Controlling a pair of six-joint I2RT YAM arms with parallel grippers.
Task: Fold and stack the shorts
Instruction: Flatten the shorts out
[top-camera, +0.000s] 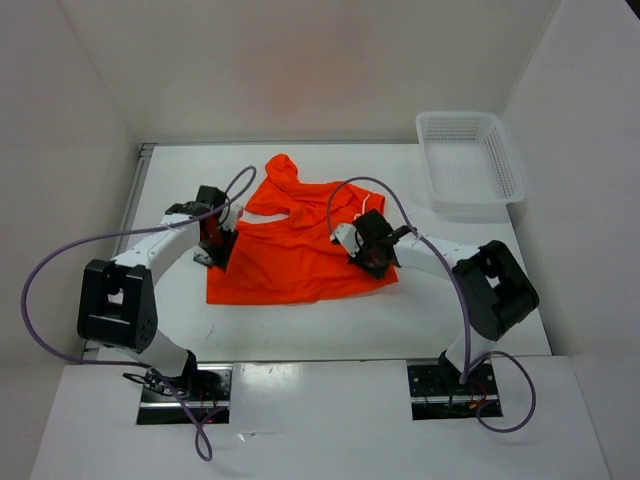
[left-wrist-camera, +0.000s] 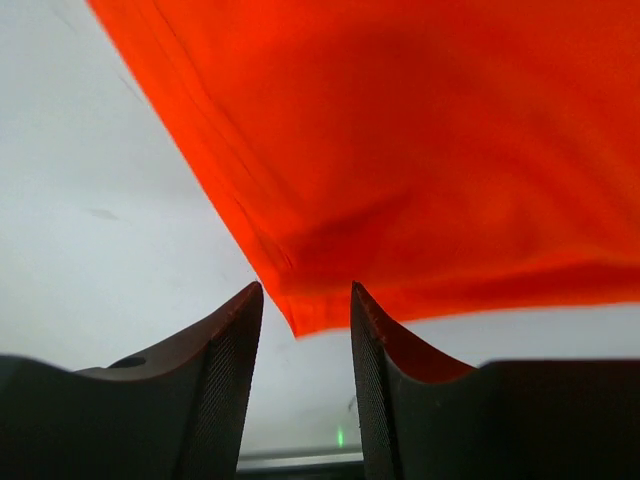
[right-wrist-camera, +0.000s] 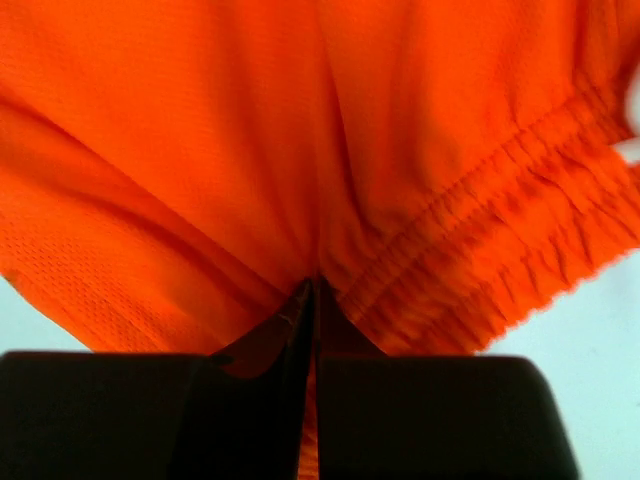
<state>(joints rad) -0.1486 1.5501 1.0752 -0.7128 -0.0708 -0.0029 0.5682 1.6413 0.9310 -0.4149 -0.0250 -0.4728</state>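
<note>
The bright orange shorts lie spread on the white table, one part bunched toward the back. A bit of white drawstring shows at their right side. My left gripper is open at the shorts' left edge; in the left wrist view a hem corner of the shorts hangs just ahead of the gap between my fingers, untouched. My right gripper is shut on the shorts near the gathered waistband; in the right wrist view the fabric is pinched between the closed fingertips.
A white mesh plastic basket stands at the back right of the table. White walls enclose the table on three sides. Purple cables arch over both arms.
</note>
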